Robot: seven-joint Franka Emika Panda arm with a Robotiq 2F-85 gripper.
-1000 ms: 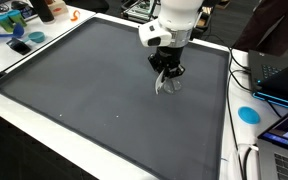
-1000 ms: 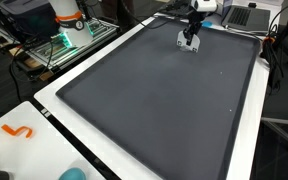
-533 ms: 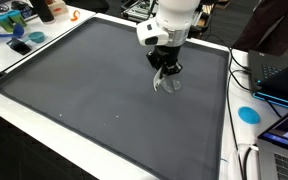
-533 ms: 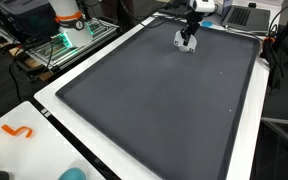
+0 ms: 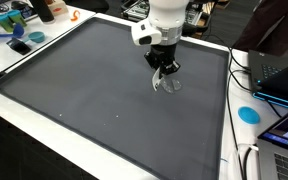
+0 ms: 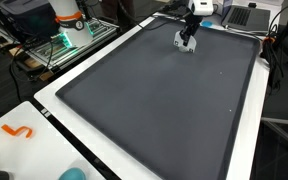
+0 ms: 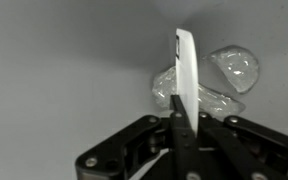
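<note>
My gripper [image 5: 164,74] hangs over the far part of a large dark grey mat [image 5: 74,95], near its back edge; it also shows in the exterior view [image 6: 187,40]. In the wrist view the fingers [image 7: 184,128] are shut on a thin white flat piece [image 7: 185,65], seen edge-on. Crumpled clear plastic [image 7: 232,70] is behind it, on the mat; whether it is attached to the white piece I cannot tell. In an exterior view the pale, translucent thing [image 5: 168,86] lies on the mat by the fingertips.
A white border frames the mat. A laptop [image 5: 280,75], a blue round disc [image 5: 248,114] and cables lie beside one edge. An orange hook shape [image 6: 17,131] lies on a separate white table. Another machine with green light [image 6: 69,28] and a laptop [image 6: 246,14] stand beyond the mat.
The gripper has shifted slightly toward the mat's back edge, the white piece still between its fingers.
</note>
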